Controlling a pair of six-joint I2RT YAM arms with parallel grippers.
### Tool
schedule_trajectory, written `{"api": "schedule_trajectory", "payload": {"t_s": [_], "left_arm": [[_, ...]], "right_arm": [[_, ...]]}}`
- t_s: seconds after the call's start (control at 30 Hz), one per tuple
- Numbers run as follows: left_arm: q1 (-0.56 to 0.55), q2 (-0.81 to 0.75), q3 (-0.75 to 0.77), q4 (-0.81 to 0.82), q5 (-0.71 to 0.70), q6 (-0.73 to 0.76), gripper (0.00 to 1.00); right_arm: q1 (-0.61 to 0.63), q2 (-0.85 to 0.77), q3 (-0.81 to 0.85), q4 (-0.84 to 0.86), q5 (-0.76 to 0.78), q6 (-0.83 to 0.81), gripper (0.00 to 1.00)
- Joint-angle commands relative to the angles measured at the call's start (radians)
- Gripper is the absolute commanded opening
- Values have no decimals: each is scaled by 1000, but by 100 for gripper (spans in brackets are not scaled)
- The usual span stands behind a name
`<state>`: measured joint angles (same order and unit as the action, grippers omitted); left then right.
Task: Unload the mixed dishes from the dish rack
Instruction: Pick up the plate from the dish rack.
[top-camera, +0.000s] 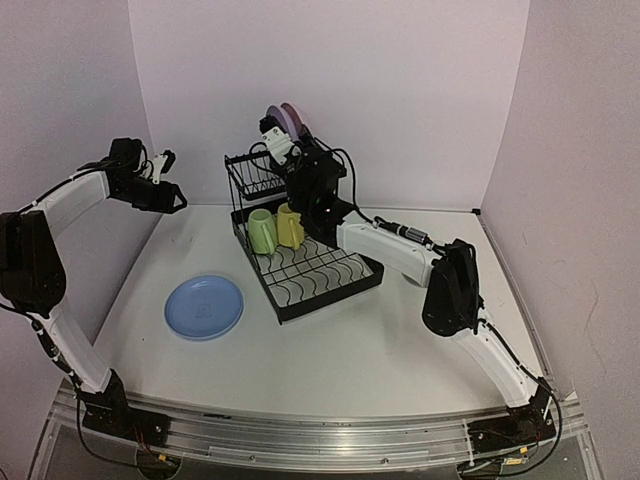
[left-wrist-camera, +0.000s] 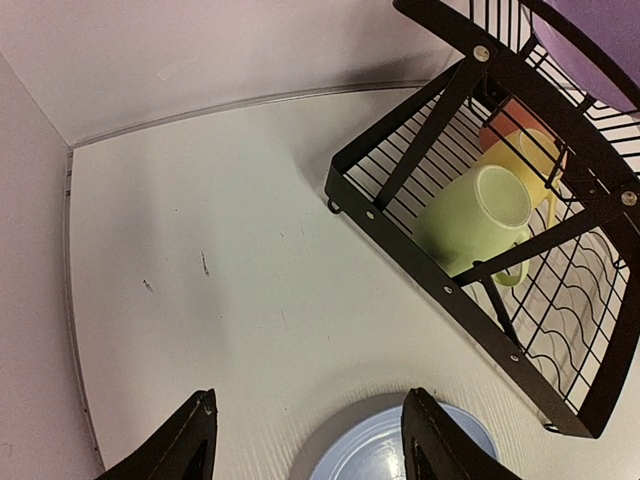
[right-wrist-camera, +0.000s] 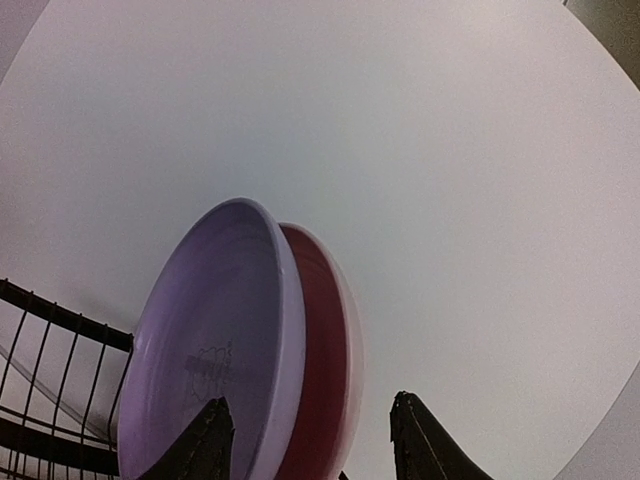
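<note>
Found the left gripper (left-wrist-camera: 312, 445) with its fingers (left-wrist-camera: 190, 445) set well apart and closed on nothing. Noted in the left wrist view, below the gap between them, the near rim of the blue plate (left-wrist-camera: 395, 455), flat on the white table (left-wrist-camera: 220, 260) and untouched. Placed that gripper, by the top external view, in the air over the table's left side, well apart from the dish rack (top-camera: 332, 300). Found the right gripper (right-wrist-camera: 310, 445) likewise parted, fingers (right-wrist-camera: 420, 440) apart with clear space between. Saw in the right wrist view the purple plate (right-wrist-camera: 210, 330) and the pink plate (right-wrist-camera: 325, 340) standing on edge side by side just beyond the fingertips, the finger on the frame's left overlapping the purple plate's lower rim; cannot tell whether finger meets plate there. Saw no grip on either plate. Confirmed from above that both plates stand in the upper shelf (top-camera: 250, 178) at the rack's far end, with the right gripper raised close against them. Noted what only the left wrist view gives: the light green mug (left-wrist-camera: 465, 220) in the tray base (left-wrist-camera: 450, 295) with its mouth turned toward that camera, and behind the yellow mug (top-camera: 290, 226) a patch of pink-orange glaze (left-wrist-camera: 505, 122), too hidden to name. Noted what only the overhead view gives: the two mugs side by side at the far left end of the base, the wavy dividers (top-camera: 320, 270) running toward its near end, and the blue plate whole, left of the rack and near it.
</note>
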<state>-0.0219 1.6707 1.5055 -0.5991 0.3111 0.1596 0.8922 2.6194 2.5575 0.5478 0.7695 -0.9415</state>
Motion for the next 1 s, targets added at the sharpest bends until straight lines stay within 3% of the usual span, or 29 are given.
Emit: {"api": "schedule_trajectory", "payload": {"t_s": [0.0,0.6,0.97], "left_arm": [[-6,-6,28,19,5,8,63],[-6,9,31,23,17,18,62],[-6,17,46,18,20,15,63]], "right_arm": [[-12,12,35,-23,11,96,51],[-5,51,53,-91,-1,124,37],[-30,46,55,-111,-28,223,31]]}}
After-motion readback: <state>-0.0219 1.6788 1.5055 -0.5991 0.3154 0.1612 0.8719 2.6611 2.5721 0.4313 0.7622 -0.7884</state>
